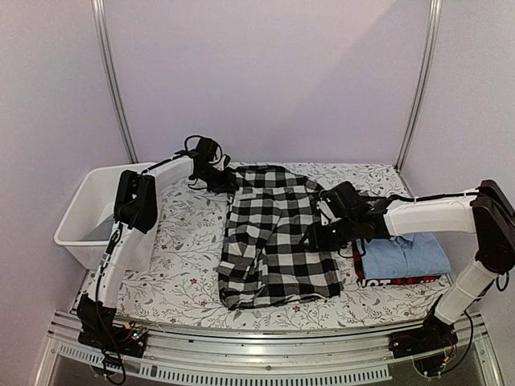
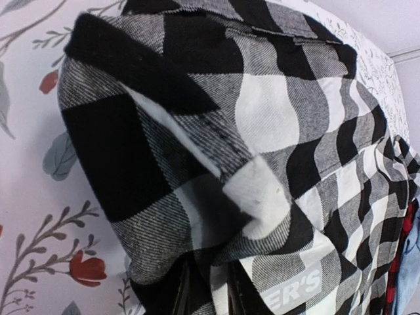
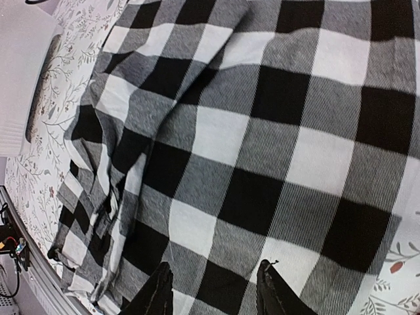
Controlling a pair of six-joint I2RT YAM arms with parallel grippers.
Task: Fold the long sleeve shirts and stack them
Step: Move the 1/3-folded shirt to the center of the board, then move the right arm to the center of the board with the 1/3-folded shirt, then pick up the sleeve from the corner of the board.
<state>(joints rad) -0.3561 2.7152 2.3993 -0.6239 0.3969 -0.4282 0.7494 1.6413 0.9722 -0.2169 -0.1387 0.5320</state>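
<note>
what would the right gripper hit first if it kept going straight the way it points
The black-and-white checked shirt: the right gripper points at its cloth, close ahead, though depth is unclear.

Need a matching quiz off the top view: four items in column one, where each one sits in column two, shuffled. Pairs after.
Column one
1. black-and-white checked shirt
2. light blue shirt
3. red-and-black shirt
4. white plastic tub

Column two
A. at the left edge of the table
B. right side, lying on top of another shirt
C. spread out at the centre of the table
D. right side, under another shirt, only its edges showing

Pairs: 1-C; 2-B; 3-D; 4-A
</note>
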